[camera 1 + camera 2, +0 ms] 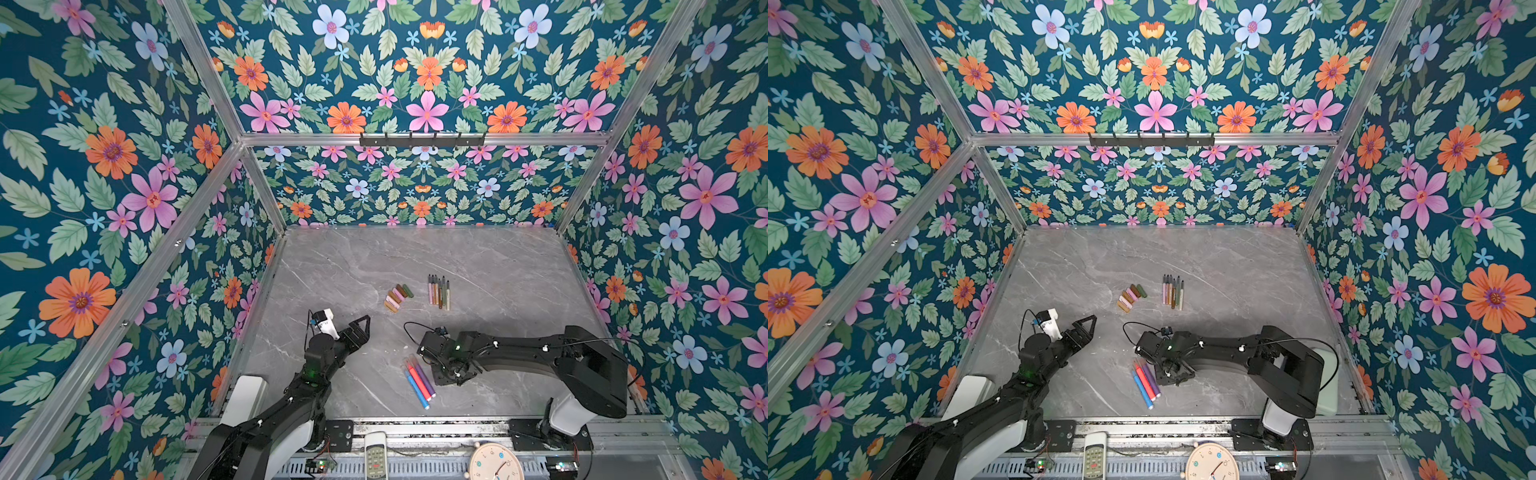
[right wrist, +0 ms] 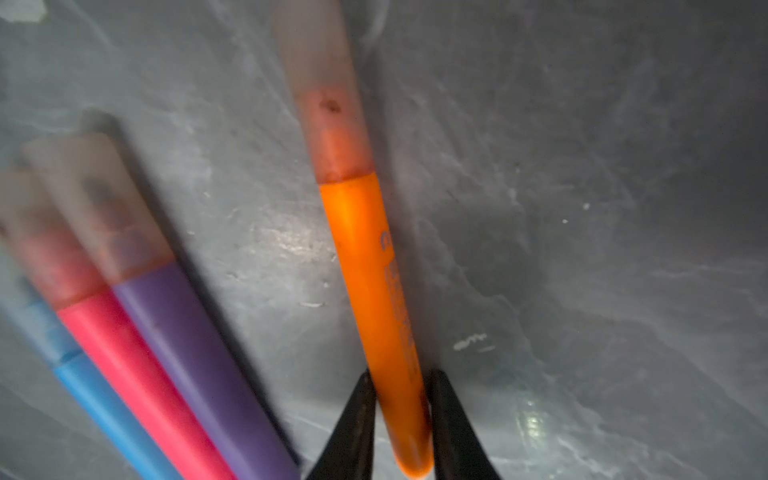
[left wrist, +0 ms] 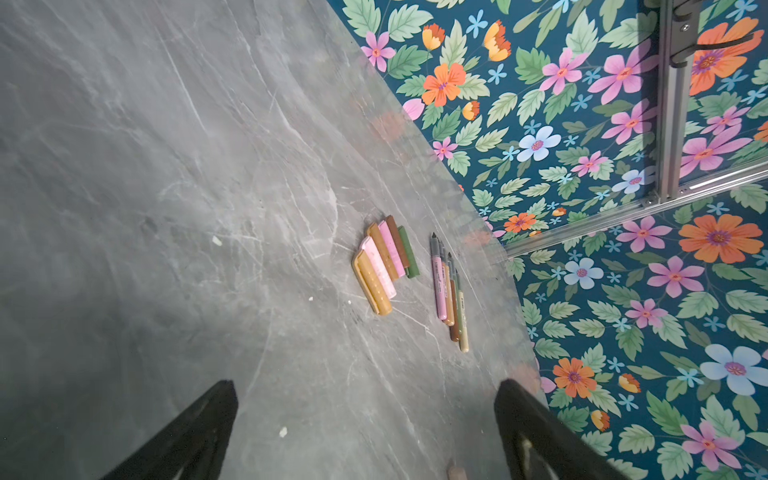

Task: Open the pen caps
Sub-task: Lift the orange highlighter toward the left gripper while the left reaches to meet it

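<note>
Loose caps [image 1: 398, 297] fanned beside uncapped pens [image 1: 439, 291] — capped orange pen [image 2: 374, 291] apart.

Far table [image 1: 498, 257] bare; cap row [image 1: 398, 297], open pens [image 1: 439, 291] clutter mid; capped trio [image 1: 419, 380] nr front.

Caps [image 1: 398, 297] lie left of bare pens [image 1: 439, 291], behind 3 capped pens [image 1: 419, 382].

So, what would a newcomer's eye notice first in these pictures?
The loud floral wallpaper fills every wall around the grey marble tabletop. Near the table's front, the right end effector closes around a slim orange marker pen with its cap on, beside blue, red and purple capped pens. At mid-table lie a row of short pink, tan and green plastic caps and a bundle of uncapped slim pens.
</note>
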Robot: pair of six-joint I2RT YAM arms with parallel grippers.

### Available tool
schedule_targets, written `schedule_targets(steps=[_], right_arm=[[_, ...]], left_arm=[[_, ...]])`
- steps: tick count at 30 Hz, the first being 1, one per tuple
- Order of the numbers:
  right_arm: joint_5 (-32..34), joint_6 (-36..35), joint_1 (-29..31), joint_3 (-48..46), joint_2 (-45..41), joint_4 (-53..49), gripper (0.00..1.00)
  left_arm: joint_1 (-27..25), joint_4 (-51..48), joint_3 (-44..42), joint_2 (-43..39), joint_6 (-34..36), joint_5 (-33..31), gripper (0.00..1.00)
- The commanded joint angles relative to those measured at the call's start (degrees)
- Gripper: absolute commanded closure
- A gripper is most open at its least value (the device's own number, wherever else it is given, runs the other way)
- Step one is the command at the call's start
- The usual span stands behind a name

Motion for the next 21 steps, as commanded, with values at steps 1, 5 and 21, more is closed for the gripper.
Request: schedule_targets(steps=[1,5,21], right_arm=[[1.3,1.0,0.0,-0.5,0.4,-2.9,0.75],[1.4,0.4,0.0,-0.2,-1.7,-2.7,0.80],[1.3,-3.0,0.0,-0.3,-4.9,-0.8,0.88]], left_arm=[[0.1,0.2,0.3,-0.9,0.6,-0.3,0.00],[0.1,0.4,-0.6,-3.1,1.0,0.2,0.00],[0.0,8.6,-0.8,0.8,3.4,7.1,0.03]])
